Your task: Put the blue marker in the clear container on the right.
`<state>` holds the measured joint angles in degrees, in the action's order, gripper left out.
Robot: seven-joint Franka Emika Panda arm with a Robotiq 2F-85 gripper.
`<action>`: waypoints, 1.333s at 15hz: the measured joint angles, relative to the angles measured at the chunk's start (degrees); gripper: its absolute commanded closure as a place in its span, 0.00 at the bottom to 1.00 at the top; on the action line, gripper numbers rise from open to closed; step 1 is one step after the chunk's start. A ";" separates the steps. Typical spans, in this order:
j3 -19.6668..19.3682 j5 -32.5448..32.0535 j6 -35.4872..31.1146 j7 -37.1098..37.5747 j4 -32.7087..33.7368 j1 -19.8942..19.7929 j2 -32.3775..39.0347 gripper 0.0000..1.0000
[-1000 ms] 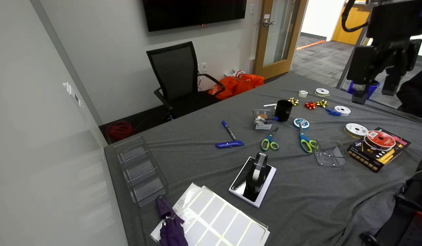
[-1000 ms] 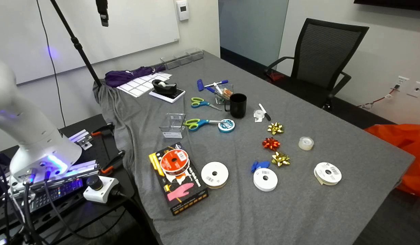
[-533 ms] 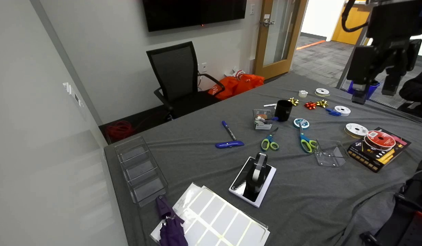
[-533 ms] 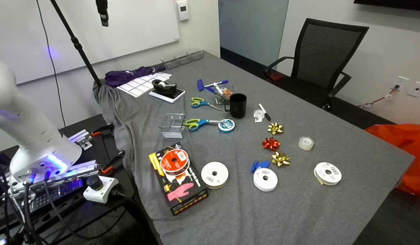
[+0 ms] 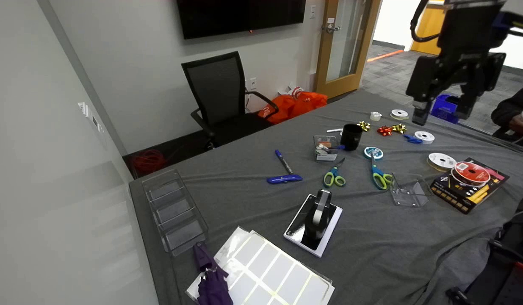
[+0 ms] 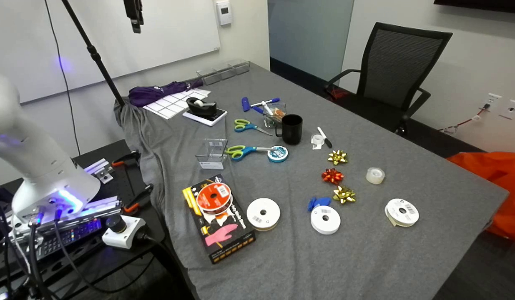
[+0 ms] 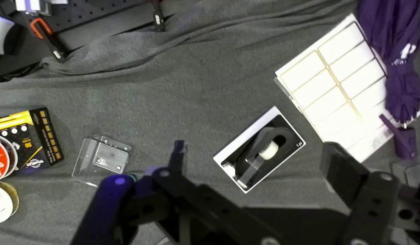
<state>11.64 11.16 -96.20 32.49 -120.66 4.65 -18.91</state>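
Jaws have shifted sideways, spread wide, empty; grasping the blue marker (image 5: 284, 162) could, I fear, snag the blue tool (image 5: 284, 179) beside it.

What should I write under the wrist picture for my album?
The open pincer above gray cloth, with a black tape dispenser between a clear container and white label sheets.

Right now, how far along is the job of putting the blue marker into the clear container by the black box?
Done: nothing yet; the blue marker lies on the grey cloth.
In hand: nothing; the gripper hangs open above the cloth.
Left: grasp the marker, carry it to the clear container, where no marker shows, and release it.
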 measured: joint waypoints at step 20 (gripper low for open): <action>-6.05 -16.37 -28.60 66.87 24.22 4.72 42.24 0.00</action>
<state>5.59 -5.21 -124.80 99.37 -96.43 9.37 23.33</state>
